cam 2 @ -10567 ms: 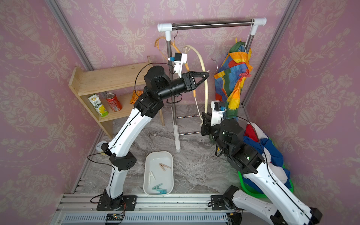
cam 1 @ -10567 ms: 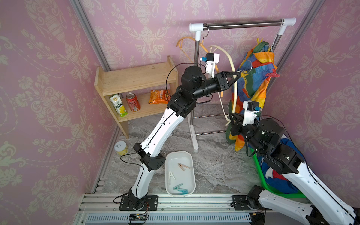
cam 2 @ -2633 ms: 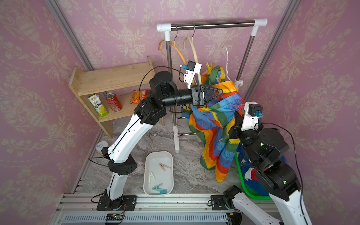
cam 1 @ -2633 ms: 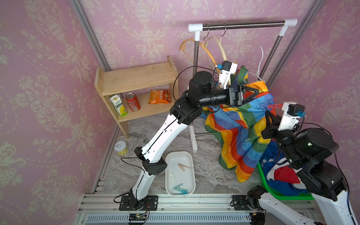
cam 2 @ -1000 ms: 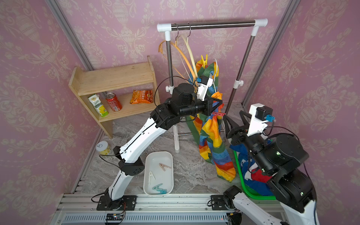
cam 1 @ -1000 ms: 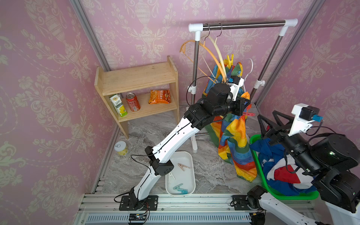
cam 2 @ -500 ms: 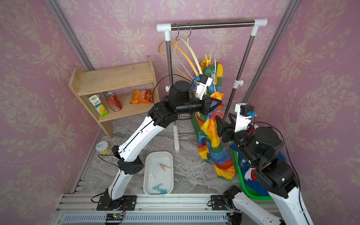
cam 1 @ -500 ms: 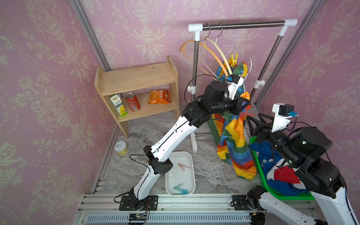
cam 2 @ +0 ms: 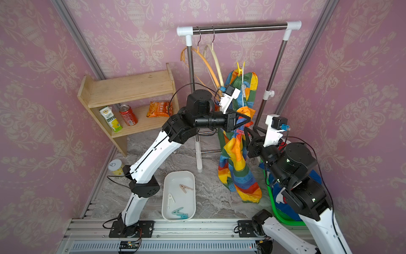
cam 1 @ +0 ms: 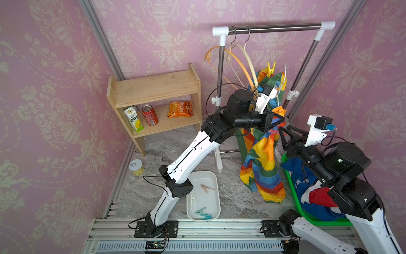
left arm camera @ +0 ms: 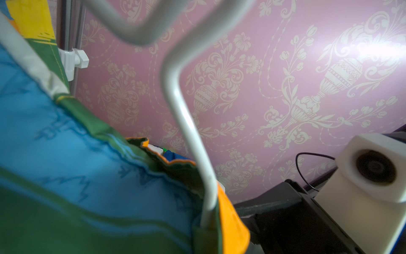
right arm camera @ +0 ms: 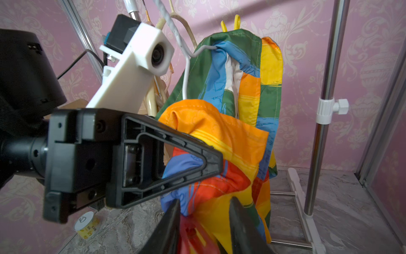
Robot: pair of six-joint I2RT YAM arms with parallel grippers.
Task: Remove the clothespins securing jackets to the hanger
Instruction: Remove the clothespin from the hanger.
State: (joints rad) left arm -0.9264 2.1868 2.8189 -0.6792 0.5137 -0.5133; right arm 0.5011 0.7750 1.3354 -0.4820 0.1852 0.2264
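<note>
The rainbow patchwork jacket (cam 1: 261,158) hangs from a white wire hanger (right arm camera: 186,63). A yellow clothespin (cam 1: 271,67) stands on its top edge. My left gripper (cam 1: 282,119) is shut on a bunched fold of this jacket, as the right wrist view shows (right arm camera: 219,163). A red clothespin (right arm camera: 193,233) is clipped to the fabric just below that fold. My right gripper (right arm camera: 204,202) reaches in from the right with its jaws apart, one on each side of the red clothespin and the yellow cloth beside it. In the left wrist view hanger wire (left arm camera: 186,123) and cloth show.
A white tray (cam 1: 203,176) on the floor holds beige, white and teal clothespins. A green basket (cam 1: 292,198) at the right holds blue and red jackets (cam 1: 316,193). Two bare hangers (cam 1: 241,63) hang on the rack (cam 1: 272,27). A wooden shelf (cam 1: 153,88) stands at the left.
My right arm has swung in from beside the basket to the jacket, and its jaws have narrowed round the red clothespin. The left gripper keeps its hold, moving slowly.
</note>
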